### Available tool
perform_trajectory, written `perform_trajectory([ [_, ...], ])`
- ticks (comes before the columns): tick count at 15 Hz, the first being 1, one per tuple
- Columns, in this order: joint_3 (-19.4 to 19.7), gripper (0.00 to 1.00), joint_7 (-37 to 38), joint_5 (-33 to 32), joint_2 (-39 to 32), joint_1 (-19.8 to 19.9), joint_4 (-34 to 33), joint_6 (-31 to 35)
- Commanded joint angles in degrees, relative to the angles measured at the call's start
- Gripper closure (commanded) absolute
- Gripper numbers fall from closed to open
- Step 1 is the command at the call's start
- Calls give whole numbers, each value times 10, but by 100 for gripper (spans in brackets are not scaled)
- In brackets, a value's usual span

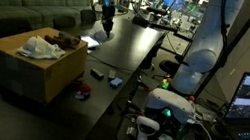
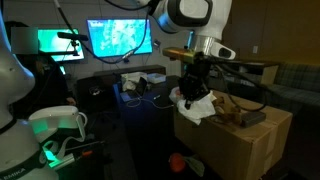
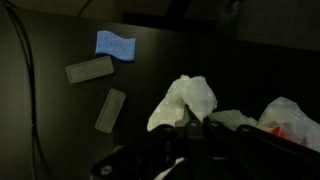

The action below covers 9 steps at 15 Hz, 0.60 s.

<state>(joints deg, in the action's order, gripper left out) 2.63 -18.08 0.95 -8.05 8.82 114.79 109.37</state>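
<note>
Gripper (image 2: 193, 86) clamped shut on crumpled white plastic bag, hanging just beside closed brown cardboard box (image 2: 240, 145), second white bag (image 1: 40, 46) on top of box.

The dark, edge-cropped tool (image 3: 195, 130) hides part of the white plastic bag.

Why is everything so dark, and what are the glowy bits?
The room is dim. In an exterior view the monitors glare bright, and a green light glows lower down. In the wrist view the gripper is a dark, blurry shape, while the white plastic bag it grips and the blue sponge stand out.
</note>
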Motion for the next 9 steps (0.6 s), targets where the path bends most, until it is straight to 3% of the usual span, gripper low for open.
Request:
perform_trajectory([
  [1,8,99,-10,44,59,-4,146,86],
  [5,2,99,-5,99,55,-16,264,184],
  [9,-15,99,10,158,8,-35,312,281],
])
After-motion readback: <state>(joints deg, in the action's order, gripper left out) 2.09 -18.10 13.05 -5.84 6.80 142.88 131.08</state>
